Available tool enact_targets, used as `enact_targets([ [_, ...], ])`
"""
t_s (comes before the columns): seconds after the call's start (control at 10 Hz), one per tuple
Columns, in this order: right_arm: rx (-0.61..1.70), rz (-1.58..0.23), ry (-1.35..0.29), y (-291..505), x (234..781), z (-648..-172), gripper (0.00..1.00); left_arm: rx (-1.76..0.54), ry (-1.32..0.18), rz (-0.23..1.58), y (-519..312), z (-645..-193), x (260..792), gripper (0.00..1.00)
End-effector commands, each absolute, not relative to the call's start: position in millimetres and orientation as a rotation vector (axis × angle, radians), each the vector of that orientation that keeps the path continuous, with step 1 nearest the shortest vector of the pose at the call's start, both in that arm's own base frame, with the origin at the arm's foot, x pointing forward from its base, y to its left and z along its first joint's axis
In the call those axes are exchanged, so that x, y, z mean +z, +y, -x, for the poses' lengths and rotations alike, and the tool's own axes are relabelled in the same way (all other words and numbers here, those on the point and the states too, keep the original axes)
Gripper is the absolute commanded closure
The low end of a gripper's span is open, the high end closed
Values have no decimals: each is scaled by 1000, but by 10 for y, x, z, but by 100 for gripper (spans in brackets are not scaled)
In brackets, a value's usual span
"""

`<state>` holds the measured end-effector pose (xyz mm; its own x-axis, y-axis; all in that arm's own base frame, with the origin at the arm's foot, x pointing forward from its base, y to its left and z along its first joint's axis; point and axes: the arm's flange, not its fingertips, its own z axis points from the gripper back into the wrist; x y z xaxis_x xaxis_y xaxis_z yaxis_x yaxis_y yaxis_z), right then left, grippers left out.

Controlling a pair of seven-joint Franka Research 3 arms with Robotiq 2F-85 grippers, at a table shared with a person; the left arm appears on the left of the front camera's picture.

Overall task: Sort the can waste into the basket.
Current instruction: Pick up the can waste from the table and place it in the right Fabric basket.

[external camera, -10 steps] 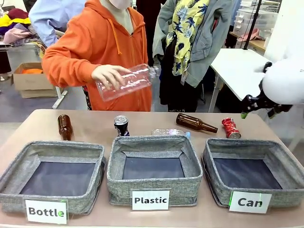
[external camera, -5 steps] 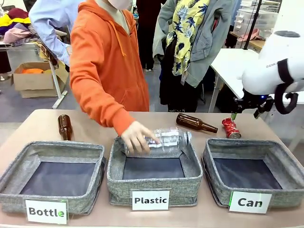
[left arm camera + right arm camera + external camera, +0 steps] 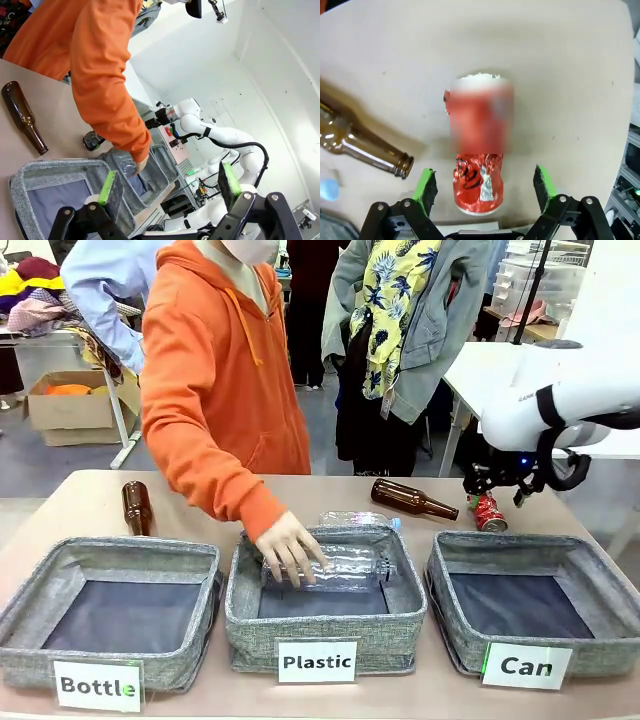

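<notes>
The crushed red can (image 3: 487,512) lies on the table behind the grey basket (image 3: 470,635) labelled "Can". My right gripper (image 3: 493,490) hangs just above it, open. In the right wrist view the red can (image 3: 477,165) lies lengthwise with its near end between the green pads (image 3: 426,186), untouched, and its far half is blurred. The dark can (image 3: 92,140) stands by the person's orange sleeve in the left wrist view; the front view hides it behind that arm. My left gripper (image 3: 169,182) is open and holds nothing, raised over the baskets.
A person's hand (image 3: 290,548) lowers a clear plastic bottle (image 3: 345,565) into the "Plastic" basket (image 3: 320,635). Another clear bottle (image 3: 360,519) lies behind it. Brown bottles lie at the left (image 3: 137,507) and beside the red can (image 3: 413,499). The "Bottle" basket (image 3: 30,660) stands left.
My right arm swung left and down until its gripper hung over the red can. The person brought the clear bottle down into the Plastic basket, the arm now covering the dark can.
</notes>
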<state>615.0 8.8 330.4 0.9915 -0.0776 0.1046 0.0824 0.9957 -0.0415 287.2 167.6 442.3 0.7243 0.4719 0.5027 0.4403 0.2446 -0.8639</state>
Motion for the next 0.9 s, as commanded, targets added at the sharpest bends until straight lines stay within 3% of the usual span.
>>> enact_targets([
  [0.0, -155, 101, -113, 155, 3222, -6306, 0, 1, -844, 1371, 1679, -2854, 4431, 0],
  [0.4, -178, 76, -101, 120, 3083, -6348, 0, 1, -844, 1371, 1679, -2854, 4431, 0],
  [0.5, -176, 74, -107, 123, 3076, -6344, 42, 1, -844, 1371, 1679, -2854, 4431, 0],
  [0.6, -176, 74, -102, 125, 3073, -6336, 60, 1, -844, 1371, 1679, -2854, 4431, 0],
  [0.7, -172, 78, -102, 132, 3078, -6337, 100, 1, -844, 1371, 1679, -2854, 4431, 0],
  [0.8, -174, 77, -104, 131, 3084, -6348, 100, 1, -844, 1371, 1679, -2854, 4431, 0],
])
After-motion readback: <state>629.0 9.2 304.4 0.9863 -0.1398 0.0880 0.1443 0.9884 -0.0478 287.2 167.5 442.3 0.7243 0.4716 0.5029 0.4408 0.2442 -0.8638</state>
